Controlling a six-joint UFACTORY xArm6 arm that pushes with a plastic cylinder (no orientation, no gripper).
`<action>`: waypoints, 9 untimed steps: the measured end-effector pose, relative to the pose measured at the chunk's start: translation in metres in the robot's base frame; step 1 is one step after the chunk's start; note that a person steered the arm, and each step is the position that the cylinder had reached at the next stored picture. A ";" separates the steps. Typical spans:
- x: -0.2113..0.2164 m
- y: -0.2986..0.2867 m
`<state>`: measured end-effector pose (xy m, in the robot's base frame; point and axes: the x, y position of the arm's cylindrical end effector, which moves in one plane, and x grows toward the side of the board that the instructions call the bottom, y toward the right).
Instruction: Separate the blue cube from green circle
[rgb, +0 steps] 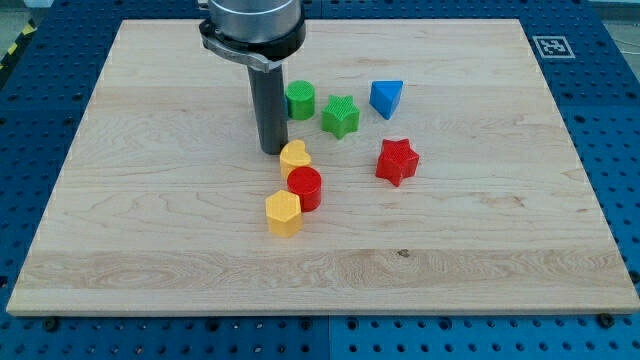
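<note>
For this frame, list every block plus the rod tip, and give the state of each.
My tip: down on the wooden board, just left of the yellow heart.
Green cylinder block: upright, beside the rod.
Green star block: flat, free.
Blue triangular block: free, apart from the greens.
Yellow heart block: touching the red cylinder.
Red cylinder block: touching the yellow hexagon.
Yellow hexagon block: upright.
Red star block: alone.

Green star (340, 116) right of centre-top on wooden board (480, 250). Red star (396, 161) below-right of it. Yellow heart (295, 155), red cylinder (305, 187), yellow hexagon (283, 213) touching in a chain.
</note>
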<state>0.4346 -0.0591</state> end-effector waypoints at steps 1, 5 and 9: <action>-0.003 0.000; -0.009 0.000; -0.056 0.000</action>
<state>0.3788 -0.0586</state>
